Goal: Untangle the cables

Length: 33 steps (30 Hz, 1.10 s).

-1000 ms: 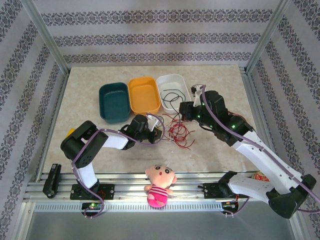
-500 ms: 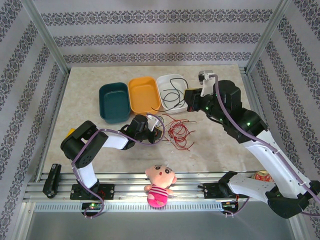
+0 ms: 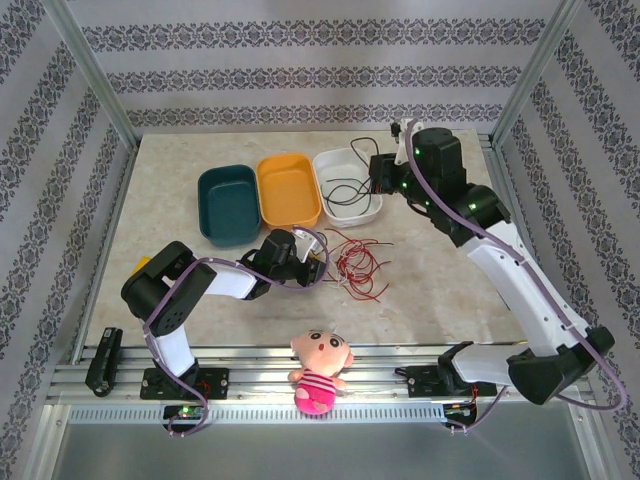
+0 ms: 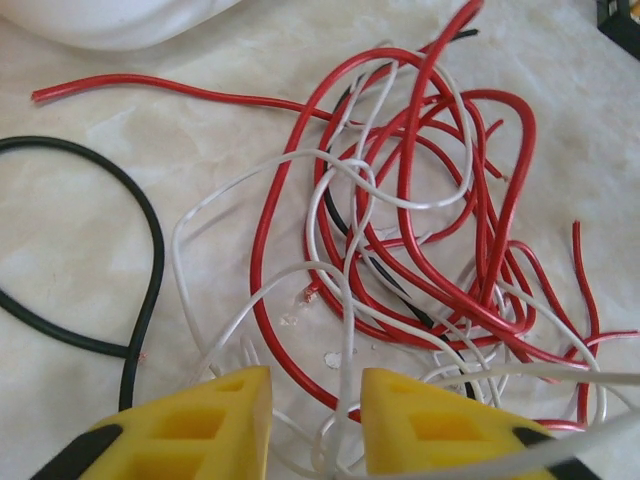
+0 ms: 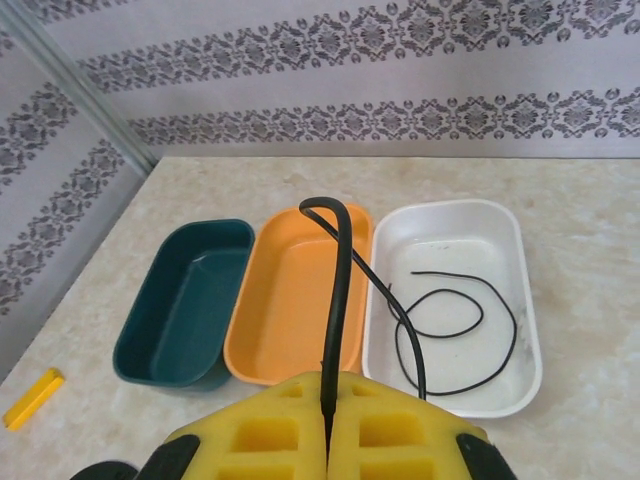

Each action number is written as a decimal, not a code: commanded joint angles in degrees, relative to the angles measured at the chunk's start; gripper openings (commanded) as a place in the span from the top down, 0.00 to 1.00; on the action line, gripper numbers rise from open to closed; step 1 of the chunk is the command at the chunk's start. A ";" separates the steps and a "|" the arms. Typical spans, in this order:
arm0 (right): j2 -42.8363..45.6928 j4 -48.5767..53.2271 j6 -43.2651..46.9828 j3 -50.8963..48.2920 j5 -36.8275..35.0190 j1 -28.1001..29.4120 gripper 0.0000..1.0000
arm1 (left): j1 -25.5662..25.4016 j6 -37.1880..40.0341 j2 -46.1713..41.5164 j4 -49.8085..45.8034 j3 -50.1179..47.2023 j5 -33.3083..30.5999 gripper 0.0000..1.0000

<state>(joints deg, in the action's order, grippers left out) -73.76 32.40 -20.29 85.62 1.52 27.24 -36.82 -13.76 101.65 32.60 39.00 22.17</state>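
Marble table (image 3: 170, 160), with the white tray (image 5: 470, 240) at upper centre of the overhead view and the tangle of red and white cables (image 3: 358, 262) loose on the surface at centre. The right gripper (image 5: 328, 390), at the bottom of its wrist view, is clamped tight on a black cable (image 5: 340, 270) whose free length trails into the tray. The left gripper (image 4: 315, 410) stands partly parted, with one white strand (image 4: 347, 330) unpinched between its fingers. Closing here might catch neighbouring red loops and tighten the knot.

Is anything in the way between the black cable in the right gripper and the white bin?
Nothing visible. The right gripper pinches the black cable above the white bin, and the cable's loose loop already lies inside. The orange bin sits beside, not between.
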 commanded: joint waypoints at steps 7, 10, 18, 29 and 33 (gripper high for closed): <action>-8.39 3.64 5.28 7.36 -5.28 -1.97 1.00 | -0.62 -0.57 -4.07 1.17 -1.82 -0.45 0.47; -11.54 4.60 6.48 9.43 -6.24 -2.19 1.00 | -0.62 -0.50 -5.67 0.98 -2.38 -1.26 0.25; -18.52 7.19 9.47 14.87 -9.49 -2.35 1.00 | -0.62 1.06 -9.64 -3.27 -3.30 -3.84 0.01; -27.66 10.12 11.59 19.63 -10.33 -2.57 1.00 | -0.62 -0.09 -19.32 -13.24 -4.34 -14.49 0.01; -30.92 11.60 11.76 20.98 -9.83 -2.55 1.00 | -0.62 0.74 -21.34 -17.98 -2.76 -17.02 0.01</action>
<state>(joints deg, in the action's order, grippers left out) -102.67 41.41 -9.82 104.55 -7.29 25.21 -36.82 -13.74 81.69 20.62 35.03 8.97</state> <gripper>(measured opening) 0.041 0.993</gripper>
